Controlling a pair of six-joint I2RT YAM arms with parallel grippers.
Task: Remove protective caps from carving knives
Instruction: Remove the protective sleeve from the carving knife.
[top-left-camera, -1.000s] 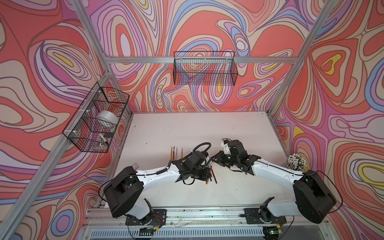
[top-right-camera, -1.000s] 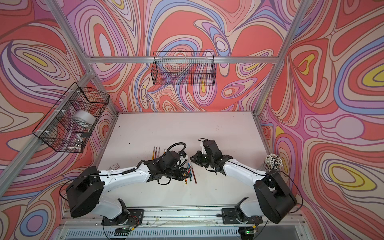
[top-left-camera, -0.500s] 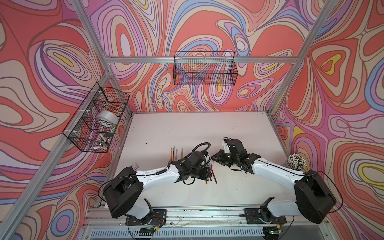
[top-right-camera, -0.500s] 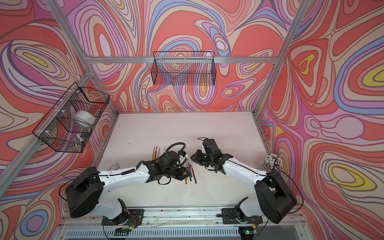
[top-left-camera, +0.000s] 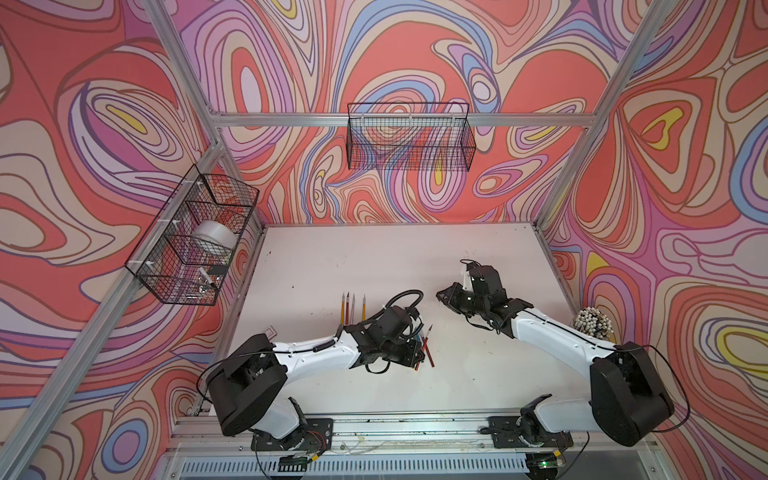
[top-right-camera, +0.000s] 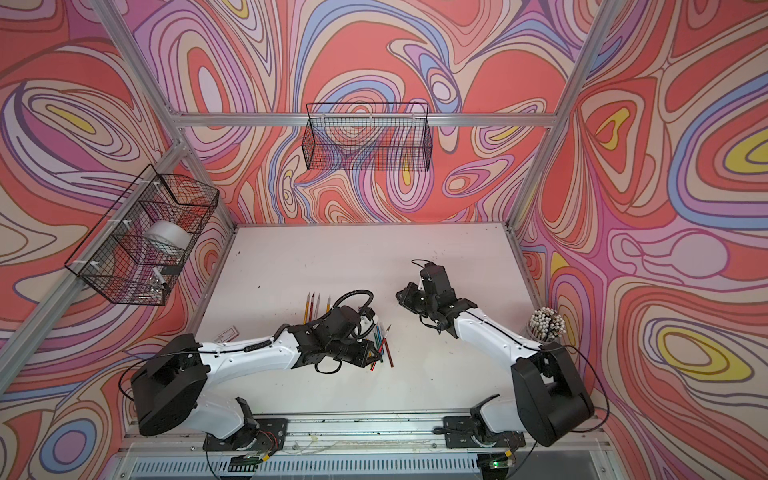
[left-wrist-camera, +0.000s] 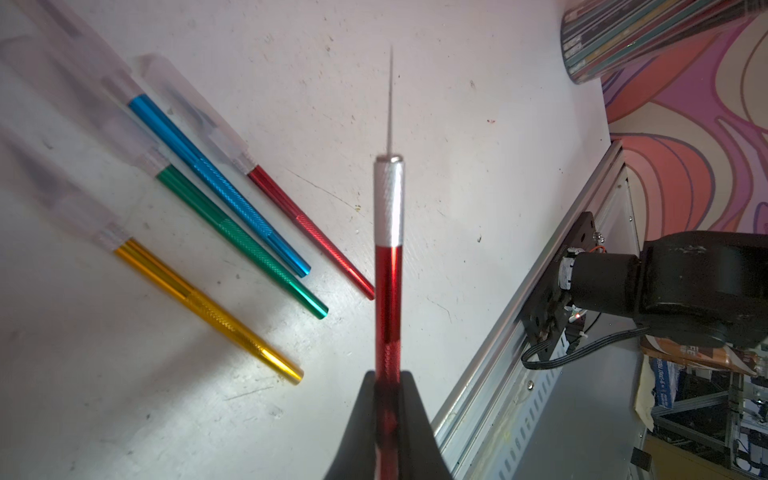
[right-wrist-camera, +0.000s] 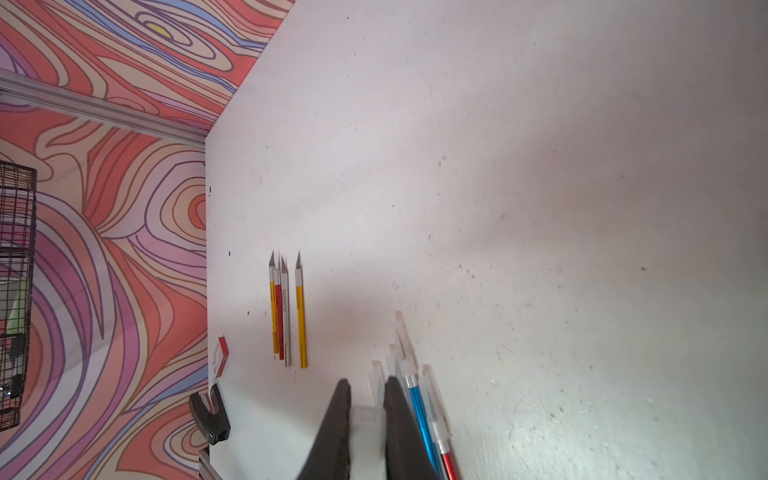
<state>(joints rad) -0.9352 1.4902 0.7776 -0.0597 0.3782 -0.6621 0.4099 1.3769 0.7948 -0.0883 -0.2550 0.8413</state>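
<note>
White tabletop (top-left-camera: 374, 257): left gripper (left-wrist-camera: 387, 376) clamps red knife (left-wrist-camera: 387, 291), right gripper (right-wrist-camera: 368, 380) pinches cap (right-wrist-camera: 365, 415).

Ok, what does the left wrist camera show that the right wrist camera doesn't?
Only left wrist: the left gripper shut on a red knife, blade bare, plus a capped green knife and a capped gold knife. Only right wrist: the right gripper shut on a translucent cap, and a row of four uncapped knives. Both: the capped blue knife on the white table.
</note>
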